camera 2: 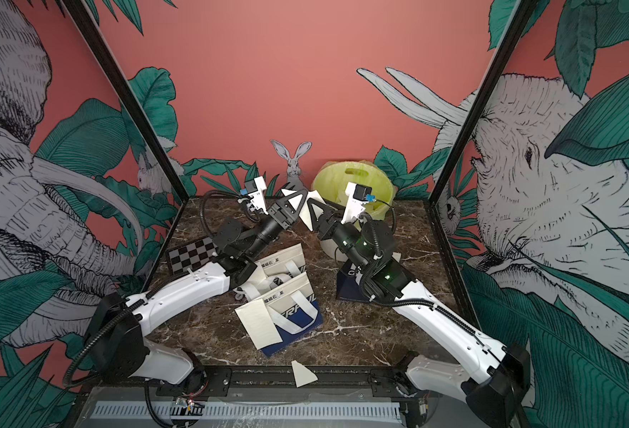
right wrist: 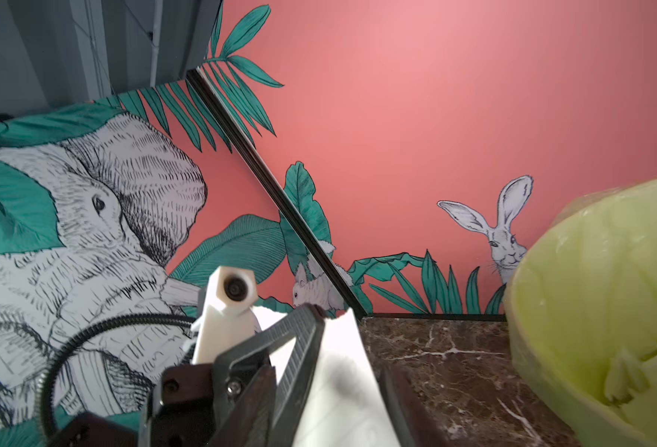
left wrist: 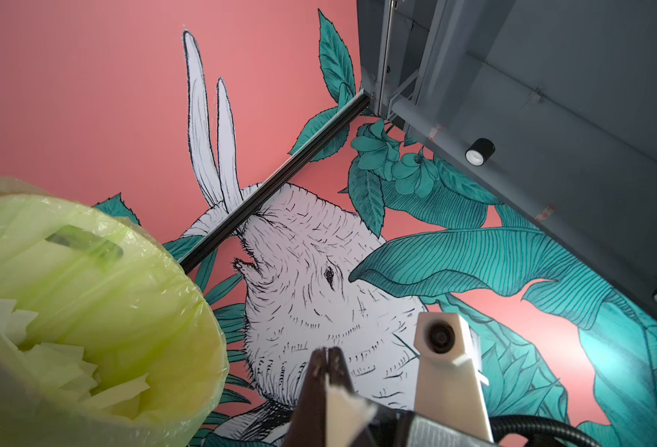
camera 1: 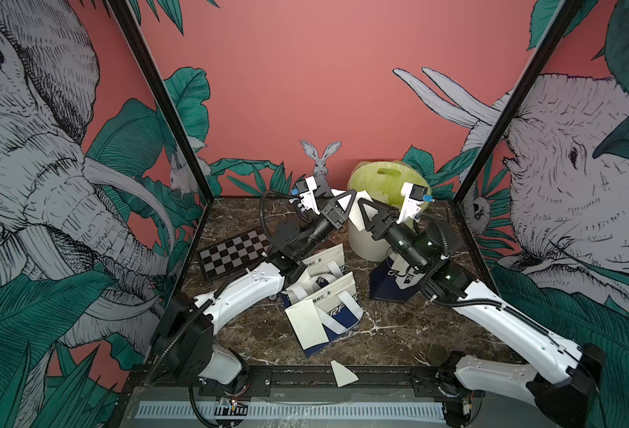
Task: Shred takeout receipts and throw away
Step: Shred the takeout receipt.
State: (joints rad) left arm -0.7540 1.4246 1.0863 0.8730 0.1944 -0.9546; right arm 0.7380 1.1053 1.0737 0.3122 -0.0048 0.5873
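Your left gripper [left wrist: 327, 354] pinches a takeout receipt [camera 2: 307, 216] tight, holding it aloft; your right gripper [camera 1: 361, 203] has its jaws apart around the same slip. Just behind, the green-lined bin [camera 1: 379, 178] holds white scraps [left wrist: 60, 363].

Salmon-pink back wall [camera 1: 305, 92], flat matte, printed with a small grey line-drawn rabbit [camera 1: 320, 163] and teal leaves [camera 1: 187, 100] along its base. Left side panel [camera 1: 39, 148]: big grey sketched elephant with tusks, more teal foliage. Right side panel [camera 1: 572, 166]: large long-horned grey animal, leaves over it. Two slanted black metal posts [camera 1: 165, 111] mark the back corners. Work surface is a dark brown marble-pattern tabletop [camera 1: 398, 326] with white veins. Left wrist view shows a grey ceiling [left wrist: 551, 96] with beams and a black cylindrical spot lamp [left wrist: 479, 151]. Light soft, even.
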